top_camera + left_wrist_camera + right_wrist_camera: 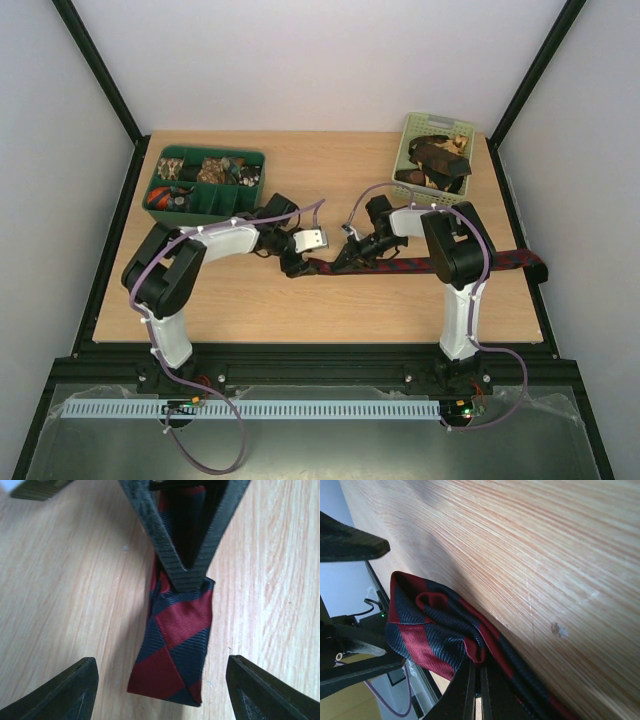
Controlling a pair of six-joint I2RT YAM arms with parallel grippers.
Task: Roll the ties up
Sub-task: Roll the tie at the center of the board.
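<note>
The right hand (477, 684) is pinching the striped tie (172, 650); the left hand (161, 669) is hovering wide, apparently not touching.

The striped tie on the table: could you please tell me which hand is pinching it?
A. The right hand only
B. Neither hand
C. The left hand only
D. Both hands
A: the right hand has its fingers closed together on the tie, while the left hand is open, its fingers wide apart on either side of the folded end.
</note>
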